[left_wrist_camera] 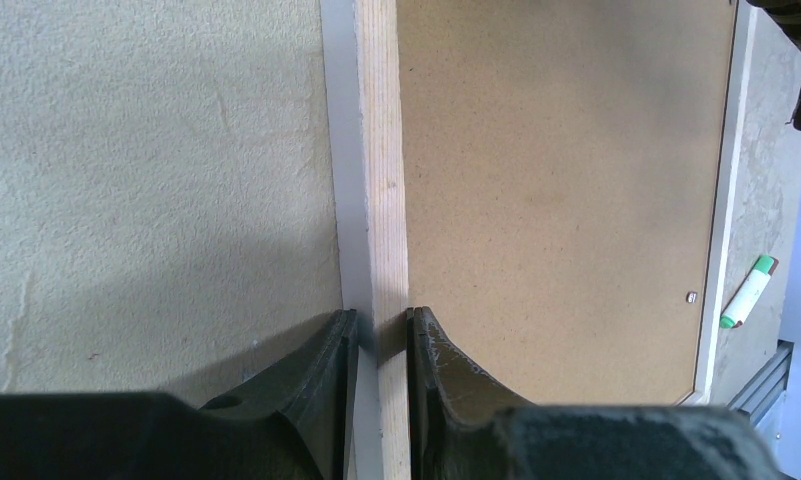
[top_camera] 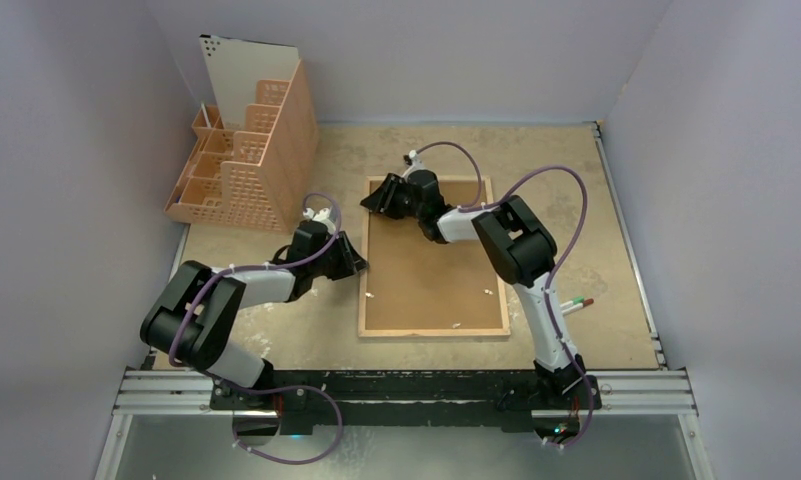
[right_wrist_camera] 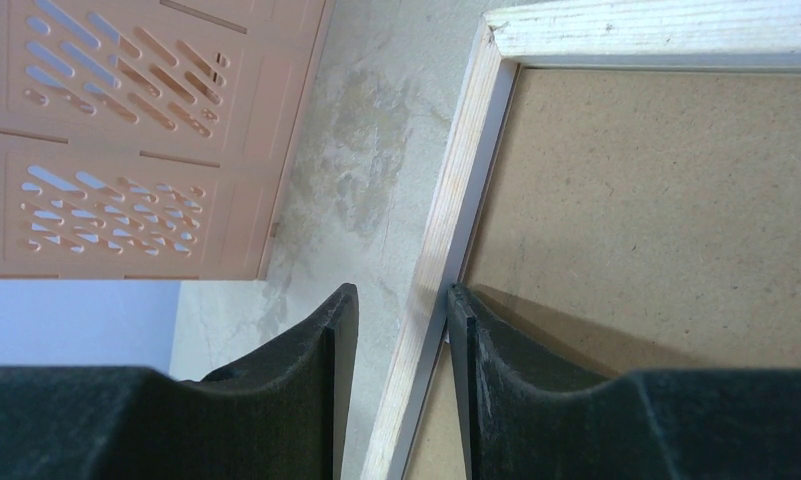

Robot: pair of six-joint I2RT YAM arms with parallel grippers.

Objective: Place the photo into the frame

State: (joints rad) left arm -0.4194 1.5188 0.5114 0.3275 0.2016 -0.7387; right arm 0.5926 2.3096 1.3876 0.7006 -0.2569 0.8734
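The frame (top_camera: pixel 362 300) lies face down on the table, its light wood back rim up. The brown hardboard backing sheet (top_camera: pixel 436 270) fills it. The photo is hidden or out of view. My left gripper (top_camera: pixel 360 263) is at the frame's left side. In the left wrist view it (left_wrist_camera: pixel 381 325) is shut on the wood rim (left_wrist_camera: pixel 381 150), one finger on each side. My right gripper (top_camera: pixel 374 198) is at the frame's far left corner. In the right wrist view it (right_wrist_camera: pixel 401 300) is open and straddles the rim (right_wrist_camera: pixel 456 200), with a gap at the outer finger.
A peach slotted organiser (top_camera: pixel 246 170) stands at the back left with a tall white sheet (top_camera: pixel 246 65) in it; it also shows in the right wrist view (right_wrist_camera: pixel 126 130). A green-capped marker (top_camera: pixel 576 304) lies right of the frame. Walls close in on three sides.
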